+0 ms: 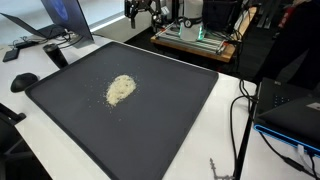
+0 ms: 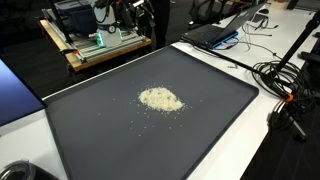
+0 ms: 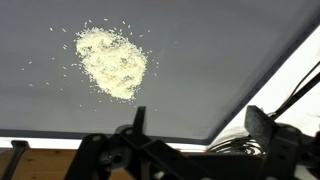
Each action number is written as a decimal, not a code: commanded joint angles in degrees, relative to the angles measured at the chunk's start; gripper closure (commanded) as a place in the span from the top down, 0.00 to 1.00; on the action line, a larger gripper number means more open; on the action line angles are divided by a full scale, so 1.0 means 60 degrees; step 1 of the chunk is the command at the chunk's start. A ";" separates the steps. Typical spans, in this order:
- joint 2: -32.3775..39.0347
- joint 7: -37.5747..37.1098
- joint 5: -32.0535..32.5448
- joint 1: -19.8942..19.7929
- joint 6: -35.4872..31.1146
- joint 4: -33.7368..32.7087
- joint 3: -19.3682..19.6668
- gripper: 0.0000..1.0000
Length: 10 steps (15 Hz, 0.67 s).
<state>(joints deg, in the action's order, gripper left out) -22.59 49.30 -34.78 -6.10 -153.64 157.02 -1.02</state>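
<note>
claw (image 3: 197, 118) wide open, empty; grain pile (image 3: 112, 62) on mat (image 3: 230, 50) looks light, loose, easily scattered, no pinch point, best pushed from its edge.

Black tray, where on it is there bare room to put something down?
Nearly all of the black tray is bare: every strip between its rim and the pile of pale grains at its middle. The crowding is off the tray: cables and a laptop on the white table beside it.

Pale, dry, grainy heap (image 3: 112, 62), matt dark rubbery-looking mat (image 3: 220, 60), smooth white tabletop (image 2: 240, 145), bare wood frame (image 1: 190, 47)
</note>
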 commanded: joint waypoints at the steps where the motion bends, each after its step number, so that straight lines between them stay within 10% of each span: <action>1: -0.0419 -0.1156 0.1186 -0.0738 0.0034 0.0220 -0.0824 1.00; 10: -0.0409 -0.1407 0.2303 -0.1649 0.0523 0.0043 -0.1422 1.00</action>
<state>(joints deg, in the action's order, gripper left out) -23.06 41.92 -24.06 -14.01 -152.86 157.10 -8.14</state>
